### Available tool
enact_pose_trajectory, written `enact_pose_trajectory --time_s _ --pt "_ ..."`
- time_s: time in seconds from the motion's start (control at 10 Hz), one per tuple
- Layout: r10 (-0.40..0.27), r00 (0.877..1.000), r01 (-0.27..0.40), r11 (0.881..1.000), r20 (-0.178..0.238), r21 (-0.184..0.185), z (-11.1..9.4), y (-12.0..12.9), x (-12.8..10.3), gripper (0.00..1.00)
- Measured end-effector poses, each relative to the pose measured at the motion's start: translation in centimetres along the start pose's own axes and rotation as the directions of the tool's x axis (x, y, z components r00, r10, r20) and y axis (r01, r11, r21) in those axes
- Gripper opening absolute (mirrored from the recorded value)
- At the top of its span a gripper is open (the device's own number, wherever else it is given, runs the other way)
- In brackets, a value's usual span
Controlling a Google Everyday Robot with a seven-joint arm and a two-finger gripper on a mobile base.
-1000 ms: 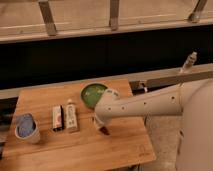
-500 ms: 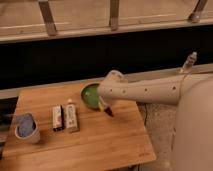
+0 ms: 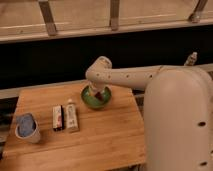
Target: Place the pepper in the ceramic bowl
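Non-task items on the desk [image 3: 100,145]; my gripper [image 3: 97,93] is over its far edge.

I note a pale cup [image 3: 26,128] with blue contents near the desk's left edge. Two packages lie flat side by side, just apart, left of centre: a dark-and-white one [image 3: 58,117] and a paler one [image 3: 72,116]. A dark wall [image 3: 50,60] and railing posts [image 3: 48,17] stand behind.

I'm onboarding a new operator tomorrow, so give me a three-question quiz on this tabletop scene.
1. True or false: the tool is over the round green ceramic bowl.
2. What sits nearest the left edge of the wooden table? A) the two upright white packages B) the small pale cup with blue contents C) the bowl
3. Fill in: the slim dark red pepper is at the tool, above the ____.

Key: 1 true; 2 B; 3 bowl.
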Motion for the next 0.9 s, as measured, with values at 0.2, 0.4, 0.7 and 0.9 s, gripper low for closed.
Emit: enact_pose_trajectory --time_s 0.2,0.4,0.7,0.9 --pt "0.003 1.0 -0.003 1.0 0.011 -0.009 0.42 -0.5 -0.78 0.01" --pt "0.002 1.0 -0.002 1.0 0.011 -0.011 0.46 -0.37 -0.78 0.07" --pt "0.003 1.0 -0.003 1.0 0.011 -0.011 0.44 -0.4 -0.76 0.39" --pt "0.003 1.0 -0.003 1.0 0.011 -0.01 0.44 -0.44 -0.74 0.59"
